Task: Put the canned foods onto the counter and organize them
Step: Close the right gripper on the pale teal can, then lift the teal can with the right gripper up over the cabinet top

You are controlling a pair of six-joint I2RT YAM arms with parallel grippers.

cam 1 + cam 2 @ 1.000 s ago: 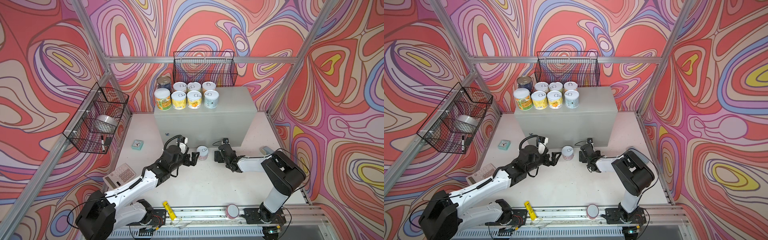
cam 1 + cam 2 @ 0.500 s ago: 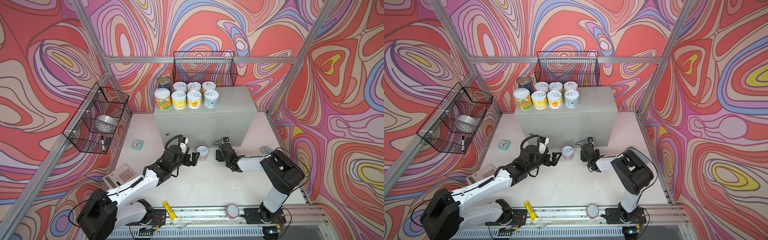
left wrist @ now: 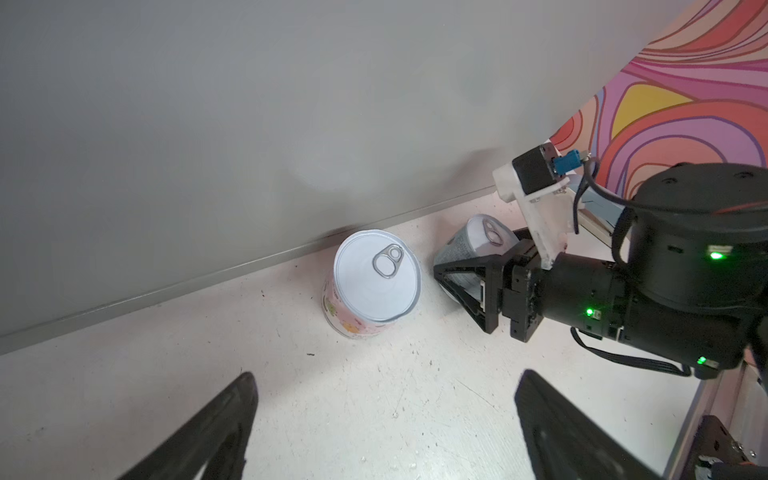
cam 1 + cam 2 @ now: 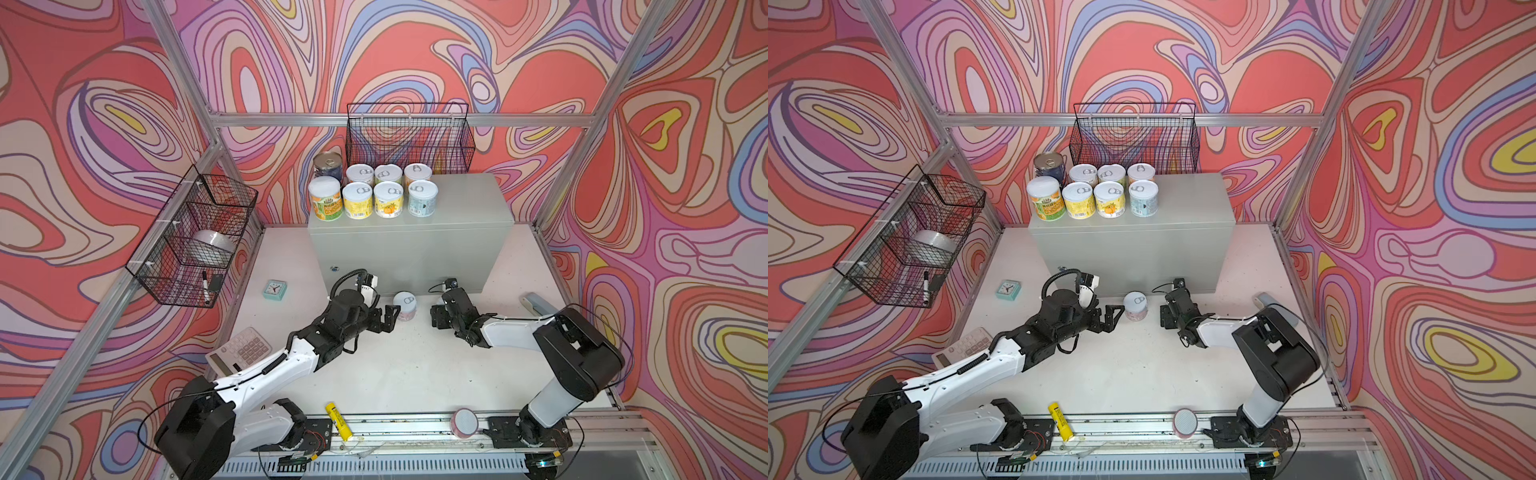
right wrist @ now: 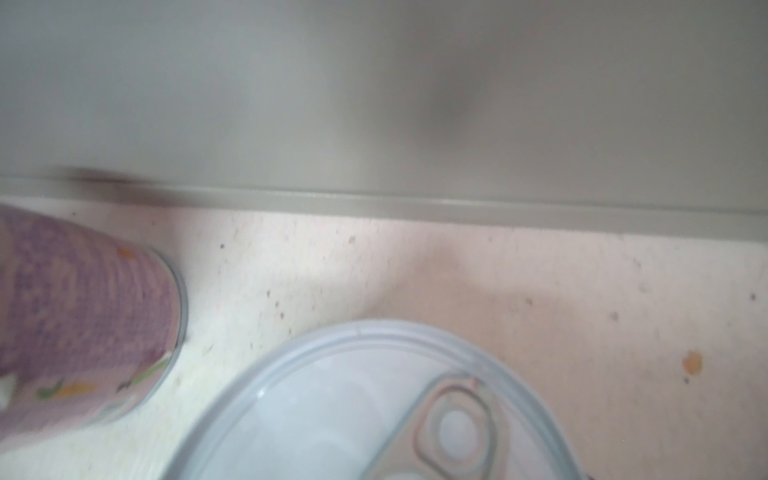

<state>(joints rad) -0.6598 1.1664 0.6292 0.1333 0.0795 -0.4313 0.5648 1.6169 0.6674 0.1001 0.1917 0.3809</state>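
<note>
Pink can (image 3: pixel 374 286) stood on worktop (image 3: pixel 374 399), untouched | left hand (image 3: pixel 386 376) held wide beside it | right hand (image 3: pixel 461 266) clamped around grey-labelled can (image 3: pixel 482 237)

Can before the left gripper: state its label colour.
The can is pink; clearest in left wrist view.

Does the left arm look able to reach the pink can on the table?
Probably yes. The left gripper is open, close beside the pink can, nothing between them; the right gripper, around another can, is on the far side.
</note>
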